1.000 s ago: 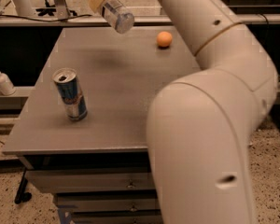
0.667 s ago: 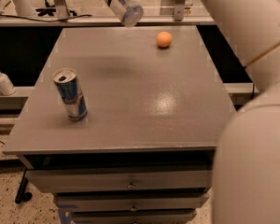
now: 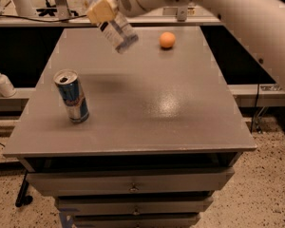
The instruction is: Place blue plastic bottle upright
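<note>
My gripper [image 3: 100,9] is at the top left, above the far part of the grey table [image 3: 147,113]. It is shut on the blue plastic bottle [image 3: 117,32], a clear bluish bottle with a white label. The bottle hangs tilted in the air, its lower end pointing down and to the right, clear of the tabletop. Its upper end is hidden inside the gripper. My white arm [image 3: 218,8] reaches in from the upper right.
A blue-and-silver drink can [image 3: 72,97] stands upright at the table's front left. An orange ball [image 3: 167,40] lies at the far middle. A white pump bottle [image 3: 2,82] stands on a lower shelf at the left. Drawers [image 3: 133,186] are below the tabletop.
The arm has swung up and to the right, out of the foreground. The gripper with the bottle has come further to the left.
</note>
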{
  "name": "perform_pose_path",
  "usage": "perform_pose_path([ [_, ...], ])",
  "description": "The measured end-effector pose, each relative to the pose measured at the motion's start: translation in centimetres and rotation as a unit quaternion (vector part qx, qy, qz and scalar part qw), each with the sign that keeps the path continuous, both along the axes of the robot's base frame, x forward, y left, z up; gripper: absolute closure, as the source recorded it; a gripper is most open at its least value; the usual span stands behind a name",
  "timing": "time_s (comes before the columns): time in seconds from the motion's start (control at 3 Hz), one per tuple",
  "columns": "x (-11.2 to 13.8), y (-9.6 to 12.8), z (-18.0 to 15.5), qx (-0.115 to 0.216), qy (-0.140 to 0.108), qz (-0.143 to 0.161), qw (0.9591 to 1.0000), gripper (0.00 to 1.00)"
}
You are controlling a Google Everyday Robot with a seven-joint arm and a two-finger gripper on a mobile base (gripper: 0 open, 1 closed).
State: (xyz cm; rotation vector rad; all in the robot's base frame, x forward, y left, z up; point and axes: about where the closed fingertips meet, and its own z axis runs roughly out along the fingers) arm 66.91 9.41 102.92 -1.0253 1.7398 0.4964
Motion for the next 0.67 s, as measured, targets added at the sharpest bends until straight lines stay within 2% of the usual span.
perform_pose_path([
  [0.33,-1.51,0.14,-1.22,0.002,-0.025,0.01,0.9996,1.0],
  [0.67,-1.38,0.25,-1.26,0.016,-0.037,0.013,0.9991,1.0],
])
